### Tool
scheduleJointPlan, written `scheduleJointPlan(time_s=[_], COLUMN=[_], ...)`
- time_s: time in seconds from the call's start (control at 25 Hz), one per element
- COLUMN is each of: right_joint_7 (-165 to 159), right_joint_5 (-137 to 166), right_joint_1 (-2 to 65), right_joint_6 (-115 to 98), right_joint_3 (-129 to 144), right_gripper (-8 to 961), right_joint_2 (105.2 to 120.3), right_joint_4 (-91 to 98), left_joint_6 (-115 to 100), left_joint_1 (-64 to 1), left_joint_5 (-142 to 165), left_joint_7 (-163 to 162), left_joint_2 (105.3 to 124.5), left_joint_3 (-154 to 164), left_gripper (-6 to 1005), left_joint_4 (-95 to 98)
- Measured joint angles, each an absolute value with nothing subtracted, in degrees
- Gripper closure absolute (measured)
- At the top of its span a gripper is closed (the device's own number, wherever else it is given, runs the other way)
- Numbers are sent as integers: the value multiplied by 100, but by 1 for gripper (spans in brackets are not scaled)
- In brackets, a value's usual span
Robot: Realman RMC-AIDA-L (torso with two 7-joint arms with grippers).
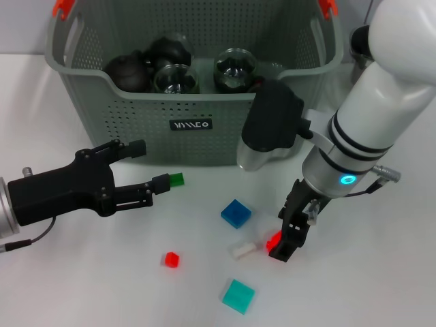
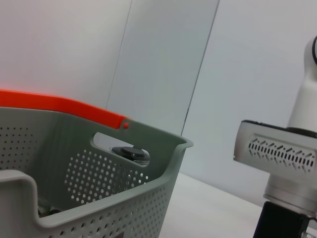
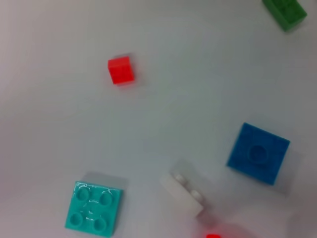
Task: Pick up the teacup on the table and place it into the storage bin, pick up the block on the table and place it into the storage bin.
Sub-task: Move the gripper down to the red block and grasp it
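We find the right gripper [image 1: 283, 240] low over the table, forward of the storage bin [image 1: 191, 129] and toward its right end, its fingers open at a small red block [image 1: 274, 240]. The gripper is vertical, which we judge suits a lift straight up and over the bin wall. Just beside it lies a white block [image 1: 242, 249]; a blue block [image 1: 236, 212] sits between that and the bin front, a teal block [image 1: 238, 296] farther out from the bin, and a second red block [image 1: 170, 259] out toward the bin's left half.

The left gripper [image 1: 153, 167] is held level near the bin's front wall, fingers spread, with a green block [image 1: 176, 179] at the lower fingertip; we cannot tell whether they touch.

Dark and glass vessels [image 1: 178, 71] already lie in the bin; we cannot single out a teacup among them.
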State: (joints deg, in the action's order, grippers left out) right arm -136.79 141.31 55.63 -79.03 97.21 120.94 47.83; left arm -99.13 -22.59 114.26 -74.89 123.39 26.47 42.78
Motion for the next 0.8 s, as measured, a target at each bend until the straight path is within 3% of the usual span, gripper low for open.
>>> scheduleJointPlan(time_s=[0.52, 0.8], right_joint_7=[-13896, -13968], right_joint_5=[13976, 13956], right_joint_1=[5625, 5628], right_joint_6=[-7547, -7579], right_joint_3=[10358, 10437], right_gripper=[159, 252], right_joint_2=[12120, 12101], right_joint_4=[4526, 4631], left_joint_6=[-9914, -9914], left_joint_1=[-2259, -2260], left_joint_5=[11402, 11382], left_joint_7=[-7488, -7488], left_joint_2=[12340, 12335], left_joint_3=[2645, 2645], left_gripper=[81, 80], left_joint_4=[4280, 4280])
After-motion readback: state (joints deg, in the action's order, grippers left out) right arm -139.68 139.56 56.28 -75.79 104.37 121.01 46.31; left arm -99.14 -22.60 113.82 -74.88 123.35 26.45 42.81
